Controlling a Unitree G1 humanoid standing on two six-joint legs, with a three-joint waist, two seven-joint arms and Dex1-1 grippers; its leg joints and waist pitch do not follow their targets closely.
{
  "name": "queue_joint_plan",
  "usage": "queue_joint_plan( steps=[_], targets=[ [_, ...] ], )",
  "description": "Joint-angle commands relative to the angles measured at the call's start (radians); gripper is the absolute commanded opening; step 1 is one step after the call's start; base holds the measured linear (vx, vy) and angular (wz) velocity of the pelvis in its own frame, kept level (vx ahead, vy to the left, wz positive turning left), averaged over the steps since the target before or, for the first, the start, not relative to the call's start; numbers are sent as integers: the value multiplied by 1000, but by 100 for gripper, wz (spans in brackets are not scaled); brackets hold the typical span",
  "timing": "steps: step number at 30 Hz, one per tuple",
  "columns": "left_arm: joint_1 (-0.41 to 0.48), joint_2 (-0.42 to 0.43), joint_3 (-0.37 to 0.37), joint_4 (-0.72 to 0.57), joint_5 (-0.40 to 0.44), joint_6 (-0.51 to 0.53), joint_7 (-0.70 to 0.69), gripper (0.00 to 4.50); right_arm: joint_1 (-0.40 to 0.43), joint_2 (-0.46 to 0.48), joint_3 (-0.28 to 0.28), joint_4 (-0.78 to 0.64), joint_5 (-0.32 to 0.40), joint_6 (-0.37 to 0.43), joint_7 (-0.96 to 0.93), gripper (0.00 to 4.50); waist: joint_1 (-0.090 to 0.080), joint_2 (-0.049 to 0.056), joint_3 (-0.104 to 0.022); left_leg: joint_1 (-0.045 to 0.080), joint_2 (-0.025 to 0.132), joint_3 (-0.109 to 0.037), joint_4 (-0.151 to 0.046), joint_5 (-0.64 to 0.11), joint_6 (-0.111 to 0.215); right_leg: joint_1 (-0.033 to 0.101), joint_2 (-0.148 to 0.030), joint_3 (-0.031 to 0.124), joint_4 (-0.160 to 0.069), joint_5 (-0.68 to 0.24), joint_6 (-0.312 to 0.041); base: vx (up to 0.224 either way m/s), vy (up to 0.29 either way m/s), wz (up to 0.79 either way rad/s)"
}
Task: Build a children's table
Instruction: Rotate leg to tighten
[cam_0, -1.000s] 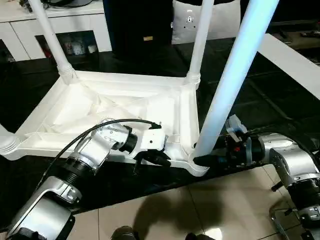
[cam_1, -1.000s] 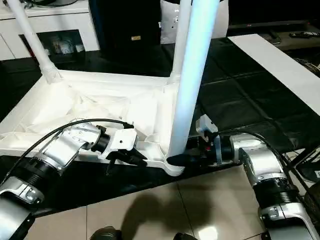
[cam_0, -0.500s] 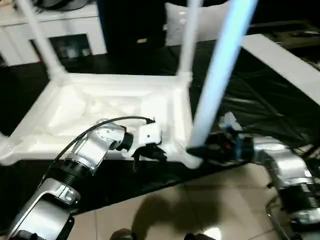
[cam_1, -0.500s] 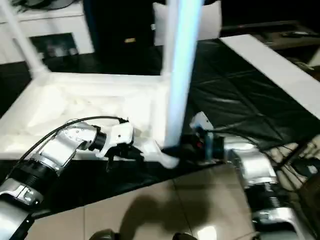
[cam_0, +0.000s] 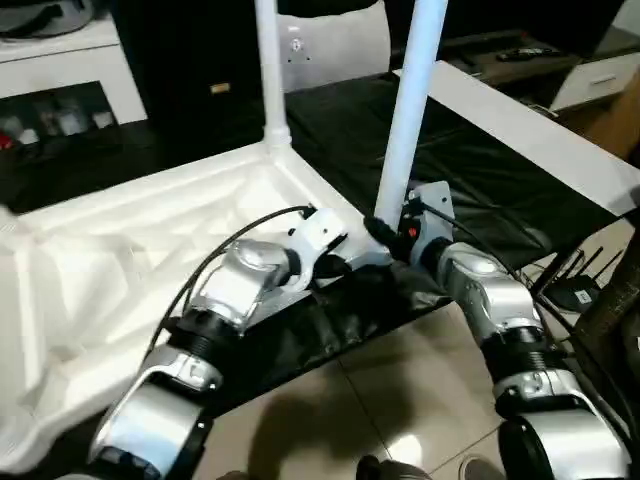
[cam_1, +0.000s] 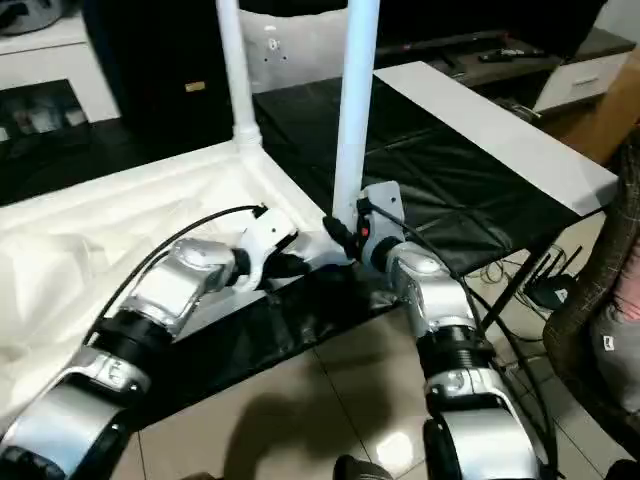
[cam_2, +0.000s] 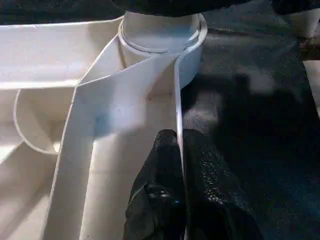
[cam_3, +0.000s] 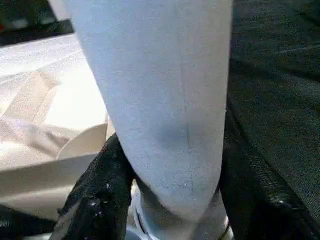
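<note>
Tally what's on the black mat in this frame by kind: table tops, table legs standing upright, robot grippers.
Table tops: 1, the upturned white table top
Upright legs: 2, the near leg and the far leg
Grippers: 2, the left gripper shut on the top's rim, the right gripper shut on the near leg
Total: 5

From head height we look forward and down through two eyes, sharing the upturned table (cam_0: 150, 230) at frame left. Our wrist cameras sit very close: the left faces its rim (cam_2: 177, 120), the right a leg (cam_3: 160, 100).
</note>
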Motion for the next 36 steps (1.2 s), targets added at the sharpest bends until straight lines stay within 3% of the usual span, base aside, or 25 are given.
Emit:
queue_joint_plan(
  steps=[1, 2, 4, 6, 8, 9, 10, 13, 20, 25, 32, 36],
  targets=[
    [-23, -41, -25, -55, -29, -37, -43, 0, -22, 18, 14, 23, 10, 5, 4, 282, 22, 4, -82, 3, 3, 3, -70, -275, 75, 64, -65, 48, -61, -373, -129, 0, 0, 0],
    [-18, -22, -33, -44, -10, -72, -39, 0, -20, -6, 19, 21, -9, -17, 6, 302, 30, -2, -82, 6, 4, 8, -68, -247, 86, 57, -60, 52, -57, -348, -150, 0, 0, 0],
    [-15, -6, -42, -32, 4, -98, -43, 0, -17, -30, 31, 29, -31, -47, 21, 313, 44, -8, -83, 5, 0, 14, -66, -229, 96, 53, -58, 58, -50, -353, -155, 29, -15, 6],
    [-9, 6, -45, -32, 6, -111, -45, 0, -8, -58, 43, 32, -46, -67, 47, 321, 53, -2, -84, -2, 0, 13, -66, -202, 104, 59, -59, 60, -44, -352, -153, 0, 0, 0],
    [-3, 18, -49, -34, 11, -130, -49, 0, 10, -87, 56, 23, -53, -78, 88, 348, 68, -3, -91, -6, 6, 13, -65, -136, 115, 61, -58, 66, -31, -269, -166, 0, 0, 0],
    [1, 27, -51, -37, 13, -139, -55, 0, 25, -106, 62, 11, -55, -84, 119, 348, 73, 6, -92, -7, 6, 11, -64, -124, 118, 63, -58, 66, -27, -246, -173, 0, 0, 0],
    [9, 47, -58, -43, 17, -154, -78, 0, 57, -144, 58, -20, -42, -88, 187, 355, 78, 0, -87, -7, 6, 16, -62, -127, 125, 56, -54, 69, -30, -227, -181, 0, 0, 0],
    [19, 69, -70, -58, 7, -175, -124, 0, 90, -185, 50, -59, -12, -86, 269, 390, 93, -3, -85, -3, 7, 18, -65, -164, 126, 58, -55, 70, -33, -281, -168, 0, 0, 0],
    [32, 123, -101, -52, 19, -235, -198, 0, 192, -328, 62, -183, 53, -92, 512, 446, 108, 0, -73, 10, 6, 20, -71, -243, 103, 50, -50, 67, -56, -430, -111, 0, 0, 0],
    [29, 165, -130, -7, 60, -310, -210, 0, 277, -434, 48, -283, 92, -61, 643, 446, 108, -6, -67, 8, -1, 19, -71, -263, 100, 46, -46, 59, -71, -510, -66, 0, 0, 0],
    [39, 182, -126, 4, 55, -334, -213, 0, 376, -498, 4, -406, 146, -10, 672, 446, 101, -15, -61, 9, -9, 18, -68, -281, 94, 42, -42, 43, -93, -602, -6, 0, 0, 0],
    [40, 188, -126, 13, 55, -352, -218, 0, 424, -496, 0, -475, 163, 22, 657, 446, 94, -9, -59, 14, -7, 14, -70, -301, 92, 40, -43, 34, -105, -608, 7, 0, 0, 0]
  ],
)
